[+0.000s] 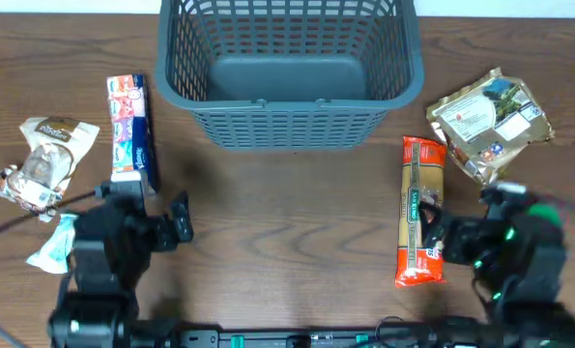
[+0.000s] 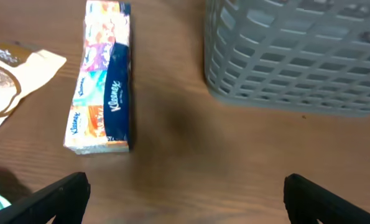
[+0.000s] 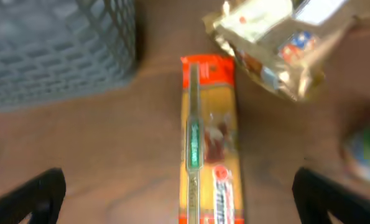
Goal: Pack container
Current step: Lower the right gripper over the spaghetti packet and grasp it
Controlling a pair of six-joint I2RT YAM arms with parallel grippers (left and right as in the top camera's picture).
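The basket (image 1: 289, 72) stands on the table (image 1: 287, 222). To its left lies a tissue pack (image 1: 132, 121), to its right a pasta packet (image 1: 422, 208). Left jaws and right jaws both gape wide.

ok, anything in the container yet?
No, the overhead view shows the container with a bare floor; the pasta packet and tissue pack lie outside it.

My top camera looks straight down on the whole table (image 1: 287, 213) from high up. My left wrist camera sits well above the table. It faces the tissue pack (image 2: 104, 81) and one corner of the container (image 2: 284, 56). My right wrist camera faces the pasta packet (image 3: 209, 143) and the container's other corner, and its picture is blurry. The top view shows all of these too.
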